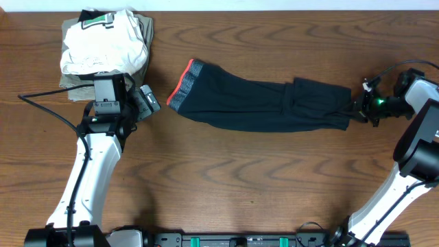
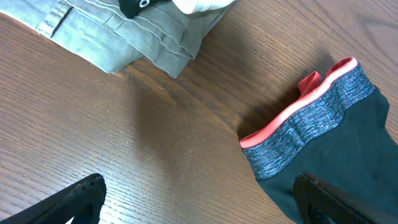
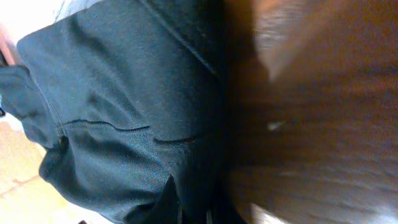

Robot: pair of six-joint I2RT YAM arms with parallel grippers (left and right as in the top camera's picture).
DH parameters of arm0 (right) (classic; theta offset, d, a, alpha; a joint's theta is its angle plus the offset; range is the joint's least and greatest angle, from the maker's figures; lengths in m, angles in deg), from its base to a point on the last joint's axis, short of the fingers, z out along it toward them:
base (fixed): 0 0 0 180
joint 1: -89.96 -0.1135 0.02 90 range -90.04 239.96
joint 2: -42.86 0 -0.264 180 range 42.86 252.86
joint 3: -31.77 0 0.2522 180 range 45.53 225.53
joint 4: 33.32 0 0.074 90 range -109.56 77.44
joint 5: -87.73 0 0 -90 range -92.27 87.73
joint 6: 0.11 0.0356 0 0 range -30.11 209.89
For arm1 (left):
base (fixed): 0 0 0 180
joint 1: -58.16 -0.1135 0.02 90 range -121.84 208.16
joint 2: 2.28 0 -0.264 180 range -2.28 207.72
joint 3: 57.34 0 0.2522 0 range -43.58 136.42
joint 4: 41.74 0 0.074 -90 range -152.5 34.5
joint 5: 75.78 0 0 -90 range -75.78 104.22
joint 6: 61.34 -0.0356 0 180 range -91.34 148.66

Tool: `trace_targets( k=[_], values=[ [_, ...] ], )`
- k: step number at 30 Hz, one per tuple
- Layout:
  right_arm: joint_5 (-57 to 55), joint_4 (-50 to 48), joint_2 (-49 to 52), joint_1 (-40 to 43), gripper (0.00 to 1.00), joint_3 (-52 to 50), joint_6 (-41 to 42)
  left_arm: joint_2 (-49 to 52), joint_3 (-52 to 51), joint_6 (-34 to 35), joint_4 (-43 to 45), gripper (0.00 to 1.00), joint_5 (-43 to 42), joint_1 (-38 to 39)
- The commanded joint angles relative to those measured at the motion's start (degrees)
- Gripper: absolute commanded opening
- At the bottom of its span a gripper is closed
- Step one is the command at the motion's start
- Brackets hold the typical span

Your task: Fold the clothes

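- the black pants (image 1: 260, 104) lie flat across the middle of the wooden counter (image 1: 226, 178), running from 9 o'clock to 3 o'clock in the overhead view.
- their grey waistband (image 1: 184, 88), lined bright red, is the 9 o'clock end; the leg ends bunch together at the 3 o'clock end.
- the right claw (image 1: 358, 106) sits at that 3 o'clock end, pinched closed on the leg-end fabric; its wrist view shows creased black fabric on the left and brown wood on the right.
- the left claw (image 1: 149, 103) is spread wide with nothing in it, just to the 9 o'clock side of the waistband and apart from it.
- in the left wrist view, one of its dark fingers (image 2: 68, 199) is over bare wood and the other is over black fabric below the waistband; i cannot tell whether that one touches.
- a stack of folded garments (image 1: 103, 48), pale on top of grey-green, sits at the counter's 10 o'clock corner, near the left arm and apart from the pants.
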Motion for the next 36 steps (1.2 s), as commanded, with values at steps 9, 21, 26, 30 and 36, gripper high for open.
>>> trace_targets(
  k=[9,21,26,30,36],
  values=[
    [-16.6,12.3,1.7,7.9,0.01,11.7,6.3,-0.2,-0.4,-0.3,-0.1,0.98,0.1,-0.3],
    [-31.1,32.1,0.7,4.5,0.01,34.8,7.4,-0.2,-0.4,-0.3,-0.1,0.98,0.1,-0.3],
    [-33.7,33.6,-2.2,-1.8,0.01,36.3,7.4,-0.2,-0.4,-0.3,-0.1,0.98,0.1,-0.3],
    [-33.7,33.9,-4.8,-8.1,0.01,36.3,8.3,-0.2,-0.4,-0.3,-0.1,0.98,0.1,-0.3],
    [-33.7,33.4,-7.7,-18.5,0.01,36.3,12.1,-0.2,-0.4,-0.3,-0.1,0.98,0.1,-0.3]
  ],
)
